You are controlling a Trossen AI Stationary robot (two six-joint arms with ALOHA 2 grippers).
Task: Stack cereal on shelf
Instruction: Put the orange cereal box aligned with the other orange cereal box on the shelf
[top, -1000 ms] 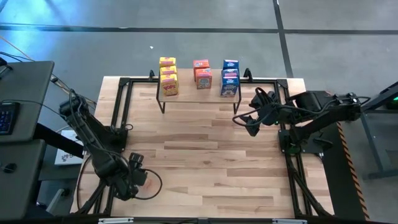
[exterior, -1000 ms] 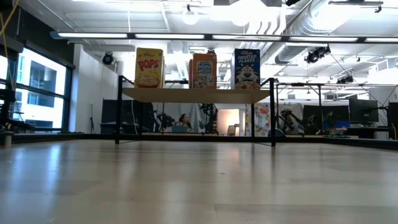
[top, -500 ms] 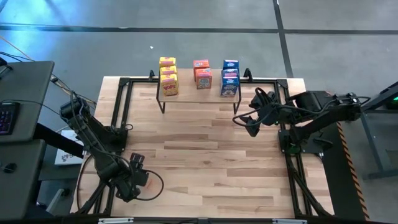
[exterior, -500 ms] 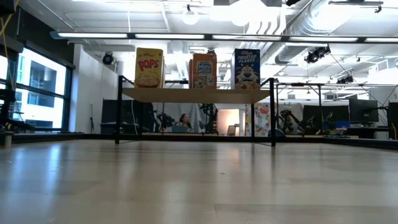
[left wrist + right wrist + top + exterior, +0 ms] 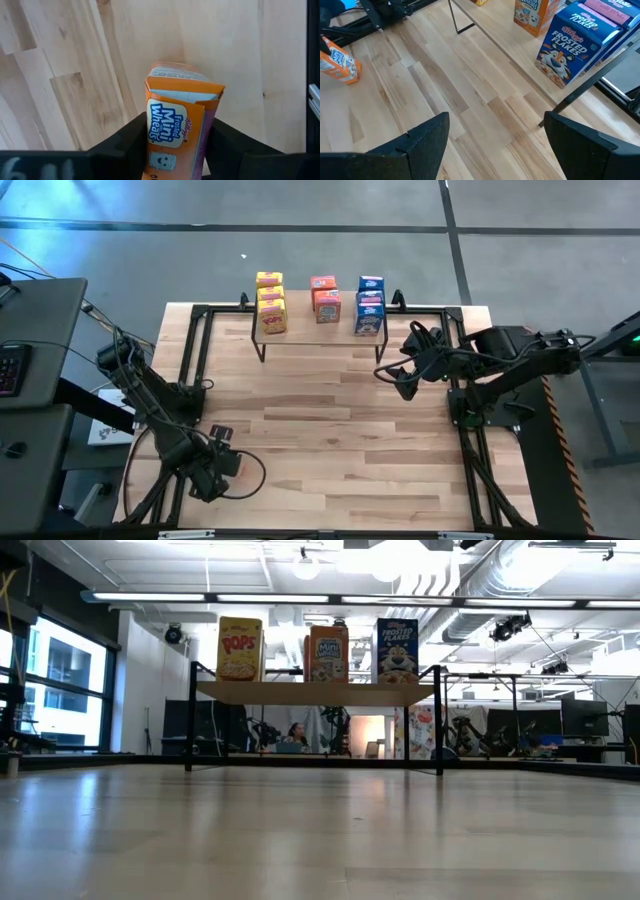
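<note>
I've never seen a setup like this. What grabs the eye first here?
Probably the row of bright cereal boxes, yellow, orange-red and blue, lined up on the low shelf at the table's far edge. Next, the left end effector near the table's front left corner, its fingers on either side of one orange-red Mini Wheats box. The right end effector hangs open just right of the shelf.

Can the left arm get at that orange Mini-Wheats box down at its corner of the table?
Probably yes: the orange box already sits between the left gripper's dark fingers, with nothing else near it on the bare tabletop.
</note>
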